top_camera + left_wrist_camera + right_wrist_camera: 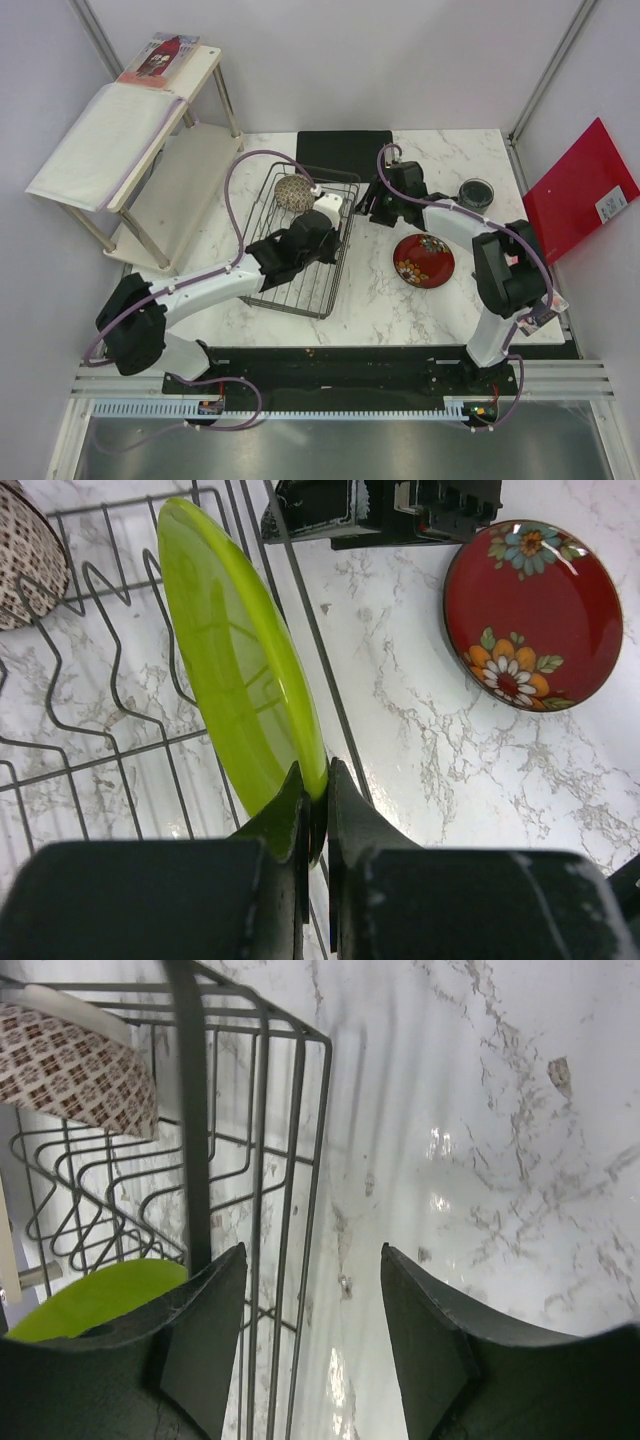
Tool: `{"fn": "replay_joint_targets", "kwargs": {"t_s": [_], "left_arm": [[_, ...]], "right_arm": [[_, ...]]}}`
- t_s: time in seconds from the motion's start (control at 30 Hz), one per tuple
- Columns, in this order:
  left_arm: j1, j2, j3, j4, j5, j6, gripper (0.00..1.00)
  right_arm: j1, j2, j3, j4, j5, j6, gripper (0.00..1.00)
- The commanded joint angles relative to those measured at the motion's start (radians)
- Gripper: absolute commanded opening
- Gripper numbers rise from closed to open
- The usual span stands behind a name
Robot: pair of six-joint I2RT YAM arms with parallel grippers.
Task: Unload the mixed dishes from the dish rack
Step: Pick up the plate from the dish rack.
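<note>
Black fingers of the left gripper (318, 790) pinch the rim of the lime-green round plate (235, 670) — it stands on edge inside the dark metal wire dish rack (305, 285), along its right side. Just outside the rack's right wall hangs the right gripper (312, 1260), jaws wide, holding nothing. At the rack's far end sits the speckled beige-grey round bowl (292, 192); right of the rack the dark red flowered plate (423, 260) lies flat on the white marble table (380, 300).
</note>
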State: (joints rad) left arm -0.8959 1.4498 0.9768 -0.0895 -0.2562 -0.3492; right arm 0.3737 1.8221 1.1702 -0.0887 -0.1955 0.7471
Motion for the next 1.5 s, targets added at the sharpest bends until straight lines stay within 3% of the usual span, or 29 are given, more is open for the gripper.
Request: {"fn": "replay_joint_targets", "kwargs": {"t_s": [0.0,0.2,0.43,0.53,0.57,0.67,0.77,1.03,1.47], "left_arm": [[-0.008,-0.109,0.069,-0.026,-0.118,0.136,0.02],[-0.005,-0.189,0.132,-0.050,-0.209,0.275,0.02],[-0.038,-0.249,0.114,-0.010,-0.202,0.579,0.02],[-0.129,-0.275,-0.004,0.141,-0.296,0.838,0.02],[-0.158,-0.281,-0.044,0.257,-0.320,1.004,0.02],[-0.267,-0.261,-0.193,0.434,-0.412,1.311,0.02],[-0.345,-0.230,-0.294,0.620,-0.449,1.478,0.02],[-0.459,-0.235,-0.409,0.778,-0.384,1.607,0.02],[-0.494,-0.144,-0.362,0.800,-0.362,1.645,0.02]], "right_arm": [[0.010,-0.193,0.039,-0.110,0.131,-0.060,0.64],[0.008,-0.393,-0.007,-0.247,0.267,-0.088,0.64],[0.008,-0.622,-0.087,-0.269,0.203,-0.097,0.65],[0.008,-0.678,-0.084,-0.307,0.125,-0.103,0.66],[0.008,-0.685,-0.080,-0.316,0.107,-0.101,0.66],[0.010,-0.719,-0.086,-0.347,0.067,-0.089,0.66],[0.008,-0.748,-0.098,-0.345,0.019,-0.077,0.66],[0.008,-0.770,-0.138,-0.333,-0.108,-0.089,0.66],[0.008,-0.793,-0.175,-0.313,-0.244,-0.117,0.63]]}}
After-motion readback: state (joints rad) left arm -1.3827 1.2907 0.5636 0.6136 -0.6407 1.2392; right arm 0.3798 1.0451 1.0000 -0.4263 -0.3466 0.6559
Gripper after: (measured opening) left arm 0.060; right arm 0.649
